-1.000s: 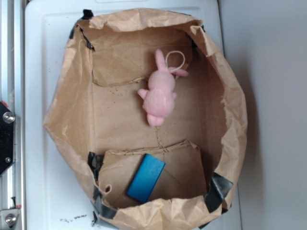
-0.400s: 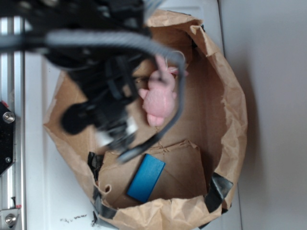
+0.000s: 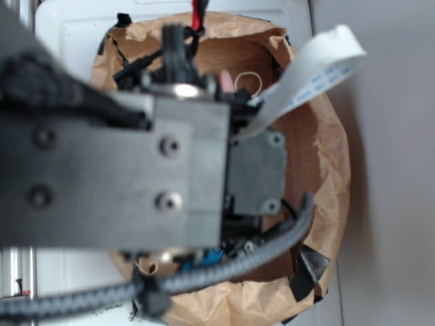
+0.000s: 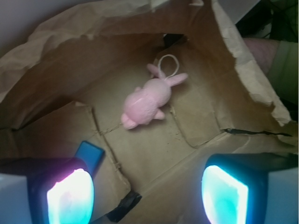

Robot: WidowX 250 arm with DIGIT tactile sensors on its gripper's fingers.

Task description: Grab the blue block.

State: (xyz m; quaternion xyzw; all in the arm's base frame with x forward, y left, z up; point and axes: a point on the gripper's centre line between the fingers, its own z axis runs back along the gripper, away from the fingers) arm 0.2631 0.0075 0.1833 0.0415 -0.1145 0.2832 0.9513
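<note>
The blue block (image 4: 91, 155) lies flat on the brown paper floor at the lower left of the wrist view, its near end hidden behind my left finger (image 4: 70, 196). My gripper (image 4: 147, 193) hangs open above the floor, with bare paper between its glowing pads; the block is left of the gap and a little ahead. Seen from outside, my arm (image 3: 136, 176) covers most of the bag, and only a sliver of the blue block (image 3: 213, 257) shows under it. The fingers themselves are hidden there.
A pink plush bunny (image 4: 145, 100) lies ahead of the gripper; just its ear tip (image 3: 225, 80) shows from outside. Crumpled paper bag walls (image 4: 70, 60) ring the floor, rim (image 3: 329, 156) taped black at the corners (image 3: 306, 268). A white ribbon cable (image 3: 306, 75) arches over the right side.
My arm has swung in from the upper left and now covers most of the bag from above. The blue block and the bunny lie where they were.
</note>
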